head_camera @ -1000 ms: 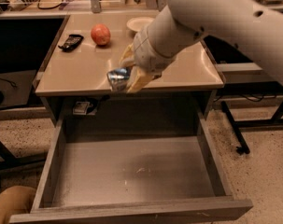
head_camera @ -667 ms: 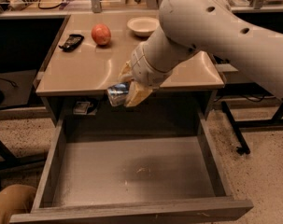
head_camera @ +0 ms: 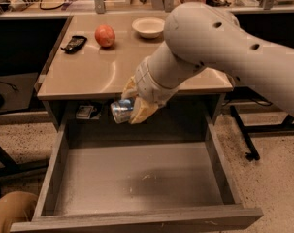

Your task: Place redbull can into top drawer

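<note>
Gripper: we see the gripper (head_camera: pixel 129 106) just in front of the front edge of the surface (head_camera: pixel 88 74), above the rear part of the open drawer.
Arm: a thick white arm (head_camera: pixel 224 47) reaches in from the right and crosses over the right half of the surface down to the gripper.
Fingers: the two tan fingers (head_camera: pixel 142 111) are clamped on the can, one on its upper side and one on its lower right side.
Redbull can: the redbull can (head_camera: pixel 120 111) is held in the air, tipped on its side, with its shiny round end facing left and toward us. It is clear of the drawer bottom and level with the dark gap under the surface.
Top drawer: the top drawer (head_camera: pixel 137 220) is pulled far out toward us, and we see its grey bottom with a few small white flecks.
Fruit: a round orange-red fruit (head_camera: pixel 105 35) sits at the back left of the surface.
Bowl: a white bowl (head_camera: pixel 148 26) stands to the right of the fruit, near the back edge.
Black device: a small black device (head_camera: pixel 73 43) lies to the left of the fruit, near the left edge of the surface.
</note>
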Robot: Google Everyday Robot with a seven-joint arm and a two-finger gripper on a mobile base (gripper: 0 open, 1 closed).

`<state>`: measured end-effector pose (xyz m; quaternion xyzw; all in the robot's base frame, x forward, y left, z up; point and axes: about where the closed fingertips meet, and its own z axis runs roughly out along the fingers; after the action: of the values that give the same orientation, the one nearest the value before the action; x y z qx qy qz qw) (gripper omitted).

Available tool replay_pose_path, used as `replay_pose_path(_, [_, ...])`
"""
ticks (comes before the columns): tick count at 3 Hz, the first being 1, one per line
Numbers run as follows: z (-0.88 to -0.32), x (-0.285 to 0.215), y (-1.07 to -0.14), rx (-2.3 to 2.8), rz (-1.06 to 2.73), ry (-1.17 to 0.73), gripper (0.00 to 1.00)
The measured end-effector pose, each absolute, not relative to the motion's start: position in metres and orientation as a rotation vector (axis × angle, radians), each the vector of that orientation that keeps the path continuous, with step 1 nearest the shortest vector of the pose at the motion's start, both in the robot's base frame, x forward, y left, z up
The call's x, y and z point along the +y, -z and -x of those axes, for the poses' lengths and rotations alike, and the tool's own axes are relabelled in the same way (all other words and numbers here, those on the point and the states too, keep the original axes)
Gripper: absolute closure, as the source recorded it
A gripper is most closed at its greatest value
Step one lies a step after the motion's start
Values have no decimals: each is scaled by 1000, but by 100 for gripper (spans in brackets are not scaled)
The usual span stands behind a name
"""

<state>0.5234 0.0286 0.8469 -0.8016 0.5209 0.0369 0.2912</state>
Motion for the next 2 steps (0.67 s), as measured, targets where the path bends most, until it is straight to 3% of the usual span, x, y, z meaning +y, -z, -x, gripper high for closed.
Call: replay_pose_path(2, [-483,46,-728,1408,2095,-167,100])
